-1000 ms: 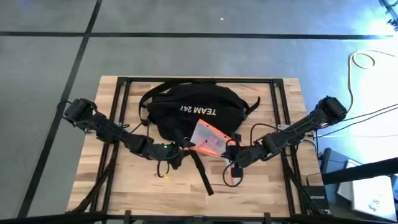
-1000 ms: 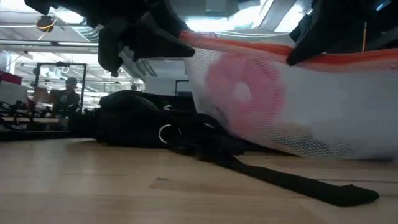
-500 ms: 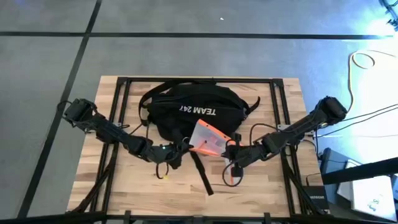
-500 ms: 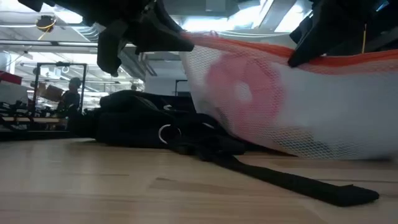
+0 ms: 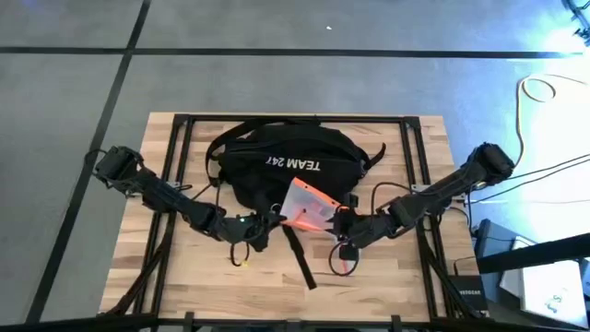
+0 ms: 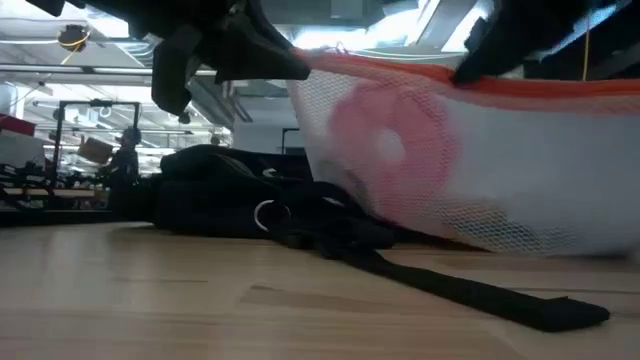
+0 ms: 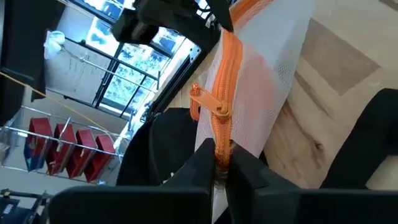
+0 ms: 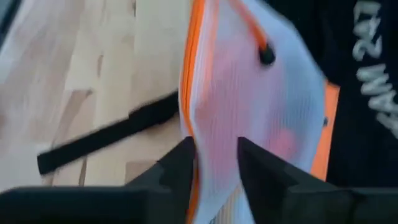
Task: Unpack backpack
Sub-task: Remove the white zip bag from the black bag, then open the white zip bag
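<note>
Backpack: black backpack (image 5: pixel 281 164) with white "TEAM 247" lettering lies flat at the middle of the desk (image 5: pixel 184 267), toward the far side; in the low view it is the dark mound (image 6: pixel 215 190) behind the pouch.
Strap: a black strap (image 5: pixel 299 256) runs from the backpack toward the near edge and lies flat on the wood (image 6: pixel 470 290).
Pouch: translucent mesh pouch (image 5: pixel 306 205) with orange trim, held up off the desk by the left hand, over the backpack's near edge; something pink shows through the mesh (image 6: pixel 390 140).
Left hand: left hand (image 5: pixel 273 219) at the pouch's left corner, fingers clenched on the orange zipper edge (image 7: pixel 222 118), grasping the pouch.
Right hand: right hand (image 5: pixel 343 221) at the pouch's right side; its fingers (image 8: pixel 180 165) sit either side of the orange-trimmed edge (image 8: pixel 194 74), open around the pouch.
Background: a person (image 6: pixel 127 155) stands far off in the room.
</note>
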You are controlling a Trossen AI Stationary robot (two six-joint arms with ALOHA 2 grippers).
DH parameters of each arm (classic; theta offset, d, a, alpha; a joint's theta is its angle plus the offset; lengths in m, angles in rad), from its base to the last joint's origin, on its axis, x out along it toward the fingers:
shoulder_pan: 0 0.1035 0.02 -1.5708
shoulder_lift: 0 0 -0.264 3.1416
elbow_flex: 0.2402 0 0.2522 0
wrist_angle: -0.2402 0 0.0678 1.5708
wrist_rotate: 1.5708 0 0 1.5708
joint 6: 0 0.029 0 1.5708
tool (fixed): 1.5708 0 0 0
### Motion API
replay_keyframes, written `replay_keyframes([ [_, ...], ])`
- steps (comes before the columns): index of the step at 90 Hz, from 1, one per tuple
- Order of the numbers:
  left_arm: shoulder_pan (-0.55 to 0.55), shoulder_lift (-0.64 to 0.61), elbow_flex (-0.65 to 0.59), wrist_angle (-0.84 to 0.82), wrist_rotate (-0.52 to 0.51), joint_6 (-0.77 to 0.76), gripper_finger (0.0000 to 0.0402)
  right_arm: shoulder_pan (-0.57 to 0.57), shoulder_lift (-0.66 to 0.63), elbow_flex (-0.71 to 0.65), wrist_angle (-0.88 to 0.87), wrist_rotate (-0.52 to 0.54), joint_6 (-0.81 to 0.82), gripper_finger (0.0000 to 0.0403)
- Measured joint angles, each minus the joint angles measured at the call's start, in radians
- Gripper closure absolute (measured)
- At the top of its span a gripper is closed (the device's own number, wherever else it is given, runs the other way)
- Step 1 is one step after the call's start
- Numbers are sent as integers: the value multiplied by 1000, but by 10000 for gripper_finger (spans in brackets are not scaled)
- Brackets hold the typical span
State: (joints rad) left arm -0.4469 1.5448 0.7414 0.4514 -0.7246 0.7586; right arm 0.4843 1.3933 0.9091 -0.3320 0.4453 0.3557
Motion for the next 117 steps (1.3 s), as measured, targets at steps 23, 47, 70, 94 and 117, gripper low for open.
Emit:
replay_keyframes([
  [23, 0, 0, 0, 0, 10, -14, 401, 0, 10, 18, 280, 163, -327, 165],
  [47, 1, 0, 0, 1, 37, -39, 401, -46, 103, 17, 388, 127, -457, 177],
  [70, 2, 0, 0, 1, 35, -43, 401, -126, 147, 16, 415, -13, -458, 220],
  [94, 2, 0, 0, -1, 34, -44, 401, -139, 157, 16, 413, -102, -440, 230],
  [117, 3, 0, 0, -3, 33, -45, 401, -155, 189, 16, 422, -77, -439, 231],
])
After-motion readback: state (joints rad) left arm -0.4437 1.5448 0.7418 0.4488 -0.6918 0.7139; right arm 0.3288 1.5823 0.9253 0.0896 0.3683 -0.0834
